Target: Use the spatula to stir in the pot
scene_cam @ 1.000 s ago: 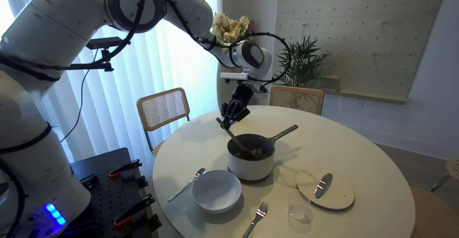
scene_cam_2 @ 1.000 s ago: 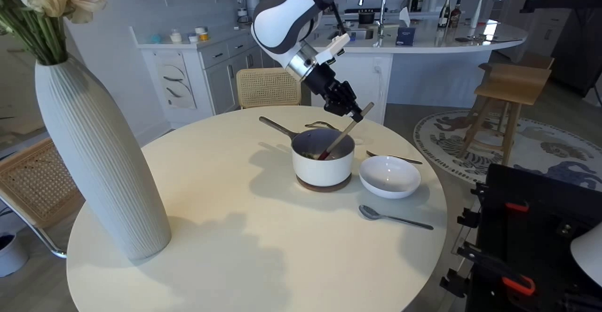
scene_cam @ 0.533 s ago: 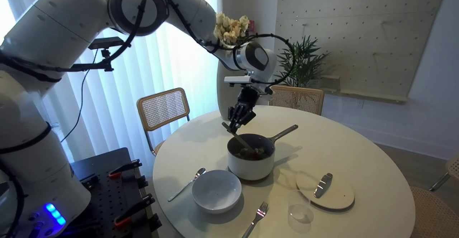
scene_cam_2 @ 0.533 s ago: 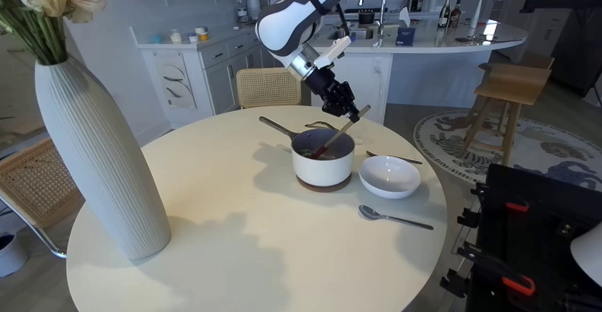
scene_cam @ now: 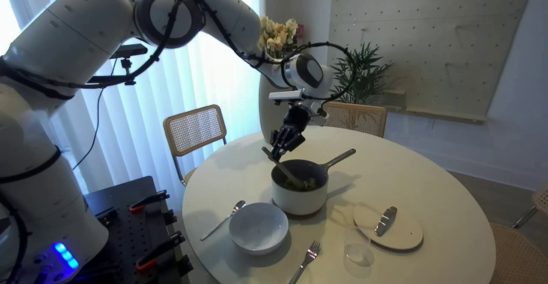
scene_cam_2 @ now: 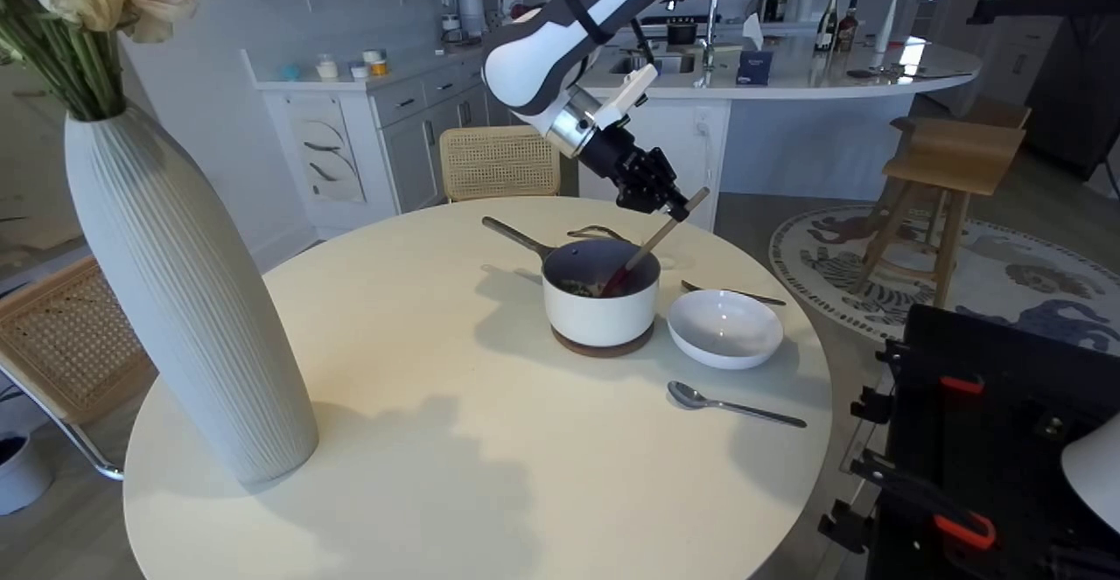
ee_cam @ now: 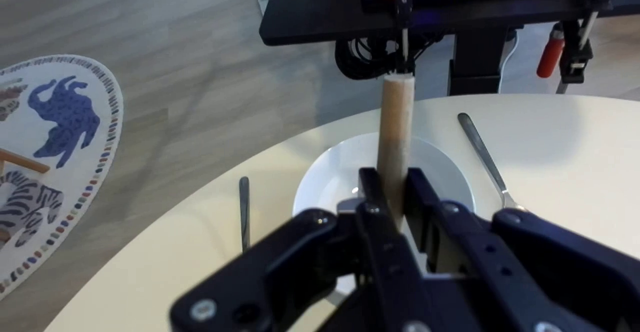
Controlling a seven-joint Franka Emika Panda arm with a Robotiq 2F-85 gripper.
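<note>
I hold the spatula (ee_cam: 395,144) by its pale handle (ee_cam: 396,109), my jaws clamped on it; in an exterior view it leans — reddish head (scene_cam_2: 616,282) inside the pot (scene_cam_2: 599,317) at mid-frame; a white bowl (scene_cam_2: 726,351) sits on the surface (scene_cam_2: 394,344), right of centre.

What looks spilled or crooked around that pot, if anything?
Nothing stands out. The pot stands upright on a brown trivet, the bowl sits upright beside it, and the spatula slants from the gripper into the pot, as suits stirring.
</note>
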